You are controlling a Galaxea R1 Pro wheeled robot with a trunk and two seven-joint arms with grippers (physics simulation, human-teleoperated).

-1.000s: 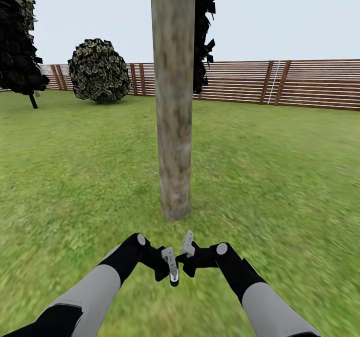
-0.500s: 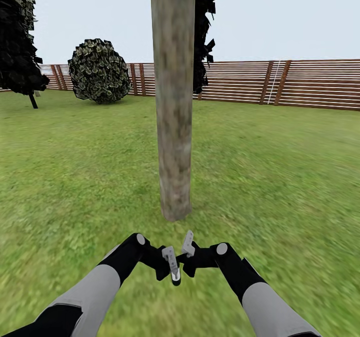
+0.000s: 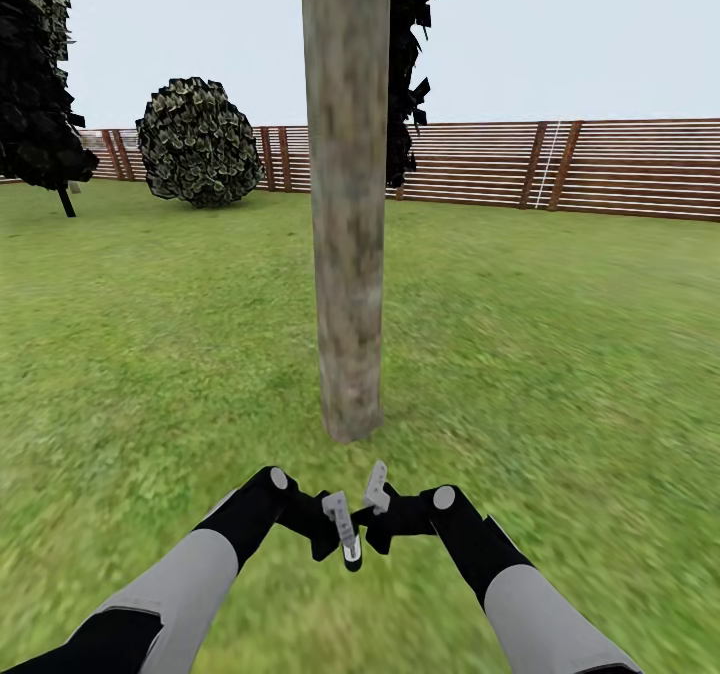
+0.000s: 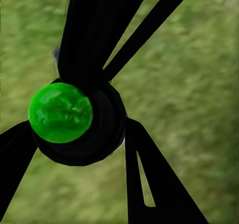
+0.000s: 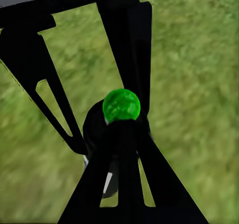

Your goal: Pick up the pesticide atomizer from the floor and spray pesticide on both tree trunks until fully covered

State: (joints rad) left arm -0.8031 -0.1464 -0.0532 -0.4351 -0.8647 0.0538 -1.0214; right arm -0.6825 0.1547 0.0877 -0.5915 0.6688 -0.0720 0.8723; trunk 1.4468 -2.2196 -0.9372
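A tree trunk point(image 3: 347, 204), thick and mottled grey-tan, rises straight ahead from the grass floor point(image 3: 560, 374) of the garden. Both arms meet low in front of it. My left gripper point(image 3: 345, 539) is shut on the pesticide atomizer point(image 3: 351, 557), a tiny dark bottle. In the left wrist view the atomizer point(image 4: 74, 119) is a black round body with a green dome, sitting between the fingers of the left gripper point(image 4: 79, 127). My right gripper point(image 3: 377, 476) stands just beside it, fingers together point(image 5: 122, 129), with the atomizer's dome point(image 5: 121, 106) beyond their tips. Pesticide is out of view.
A brown slat fence point(image 3: 620, 169) closes the lawn at the back. A round bush point(image 3: 198, 141) and a near-black conifer point(image 3: 35, 74) stand at the far left. Dark foliage point(image 3: 410, 54) hangs behind the trunk. Open grass lies on both sides.
My left forearm has edged very slightly; the trunk, the right arm and the camera hold still.
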